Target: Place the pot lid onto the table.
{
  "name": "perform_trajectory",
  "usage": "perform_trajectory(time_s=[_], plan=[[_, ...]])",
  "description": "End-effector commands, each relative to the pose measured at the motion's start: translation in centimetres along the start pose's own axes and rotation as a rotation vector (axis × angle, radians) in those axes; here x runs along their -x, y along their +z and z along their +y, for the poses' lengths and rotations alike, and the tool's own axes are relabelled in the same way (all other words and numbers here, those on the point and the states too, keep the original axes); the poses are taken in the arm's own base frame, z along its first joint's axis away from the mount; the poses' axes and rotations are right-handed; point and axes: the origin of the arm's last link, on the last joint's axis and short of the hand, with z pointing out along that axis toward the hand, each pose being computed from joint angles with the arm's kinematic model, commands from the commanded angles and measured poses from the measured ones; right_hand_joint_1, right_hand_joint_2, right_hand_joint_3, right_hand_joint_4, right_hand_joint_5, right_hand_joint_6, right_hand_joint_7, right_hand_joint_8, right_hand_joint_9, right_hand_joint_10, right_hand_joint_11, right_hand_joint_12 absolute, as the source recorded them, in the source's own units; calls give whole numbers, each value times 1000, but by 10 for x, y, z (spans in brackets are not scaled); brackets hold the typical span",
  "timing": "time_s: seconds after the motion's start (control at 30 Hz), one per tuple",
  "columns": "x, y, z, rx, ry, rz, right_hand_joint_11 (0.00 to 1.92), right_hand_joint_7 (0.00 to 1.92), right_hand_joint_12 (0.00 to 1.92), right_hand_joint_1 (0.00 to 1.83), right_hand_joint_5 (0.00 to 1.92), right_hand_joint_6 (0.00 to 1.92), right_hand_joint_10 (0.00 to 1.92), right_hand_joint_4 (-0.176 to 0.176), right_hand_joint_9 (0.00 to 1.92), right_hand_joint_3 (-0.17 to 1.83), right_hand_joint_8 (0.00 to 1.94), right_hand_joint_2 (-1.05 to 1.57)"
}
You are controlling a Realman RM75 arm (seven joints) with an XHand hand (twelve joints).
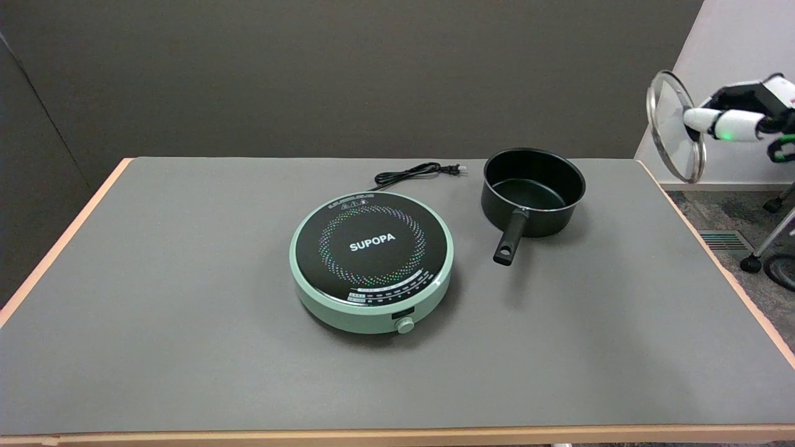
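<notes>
- The table [186, 347] spreads grey from the near edge, with bare surface at the 4 to 5 o'clock side of the picture, below and right of the pot
- The green induction cooker [371, 261] sits near the middle, its black cord [413, 172] coiled behind it at about 12 o'clock
- The black pot [533, 189] stands uncovered at the cooker's 2 o'clock, handle pointing toward the near edge
- The pot lid [676, 127] hangs in the air at the pot's 2 o'clock, out past the table's right edge, tipped nearly on edge so its glass disc faces left
- The right hand [739, 115] grasps the lid from the lid's 3 o'clock side, apparently at the knob, though the knob itself is hidden
- Judgement: the free table lies at the lid's 7 to 8 o'clock, so the lid must come back inward, down, and level out
</notes>
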Motion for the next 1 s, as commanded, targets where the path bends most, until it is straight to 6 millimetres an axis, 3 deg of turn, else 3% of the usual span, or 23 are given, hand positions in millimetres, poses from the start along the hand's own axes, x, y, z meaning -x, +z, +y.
perform_trajectory(time_s=[0.03, 0.57, 1.0], plan=[[-3, -84, 50, 36, 209, 132, 713, 1037, 1516, 1230, 757, 1279, 1235, -109, 939, 318, 1085, 1007], [16, -114, 23, -94, 288, 132, 716, 1037, 1519, 1231, 759, 1273, 1250, -111, 940, 324, 1091, 1003], [35, -148, 26, -49, 279, 58, 718, 1037, 1517, 1232, 762, 1267, 1262, -111, 939, 326, 1095, 1001]])
